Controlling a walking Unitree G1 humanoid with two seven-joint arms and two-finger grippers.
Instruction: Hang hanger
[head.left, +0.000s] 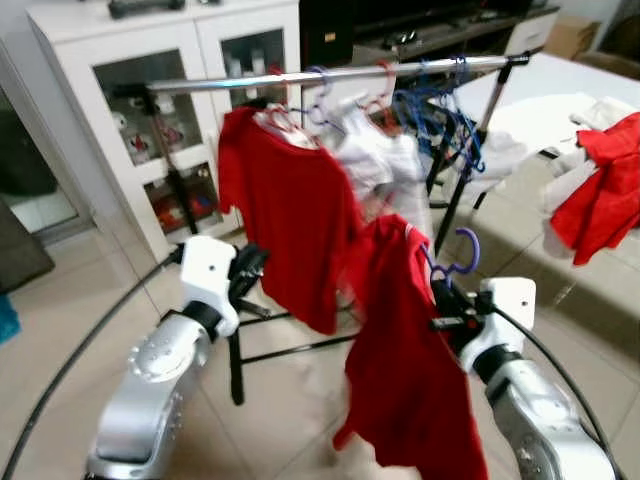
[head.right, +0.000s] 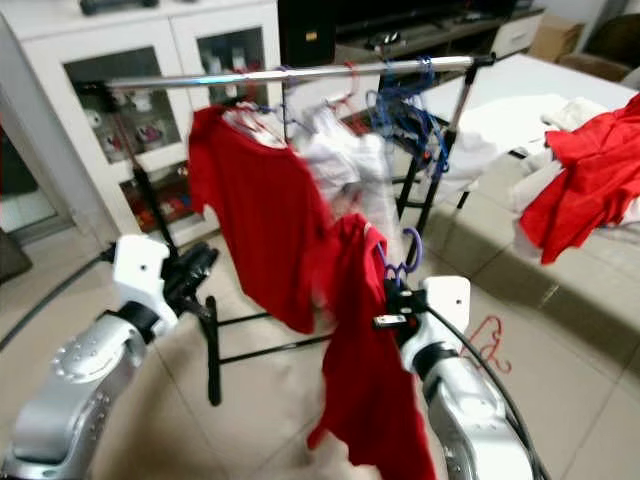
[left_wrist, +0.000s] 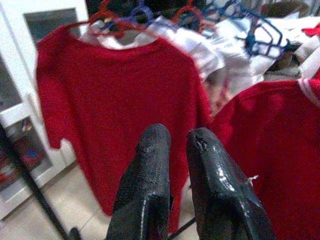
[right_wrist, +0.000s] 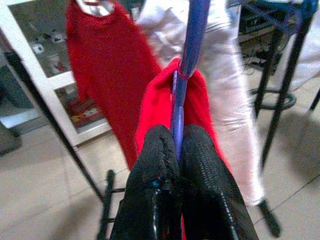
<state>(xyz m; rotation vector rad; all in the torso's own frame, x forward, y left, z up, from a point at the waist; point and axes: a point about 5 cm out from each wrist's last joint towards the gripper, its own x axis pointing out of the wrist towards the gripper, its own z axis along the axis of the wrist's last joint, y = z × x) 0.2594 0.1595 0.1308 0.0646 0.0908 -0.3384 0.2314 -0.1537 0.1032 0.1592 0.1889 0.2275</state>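
My right gripper is shut on the stem of a purple hanger that carries a red shirt. The shirt hangs down in front of my right arm, lower than the silver rail of the clothes rack and nearer to me. In the right wrist view the purple hanger rises from between the fingers. Another red shirt, a white garment and several blue hangers hang on the rail. My left gripper is slightly open and holds nothing, low before the hung red shirt.
A white glass-door cabinet stands behind the rack. To the right a beige surface bears red clothing and white clothing. The rack's black legs stand on the tiled floor. A red hanger lies on the floor.
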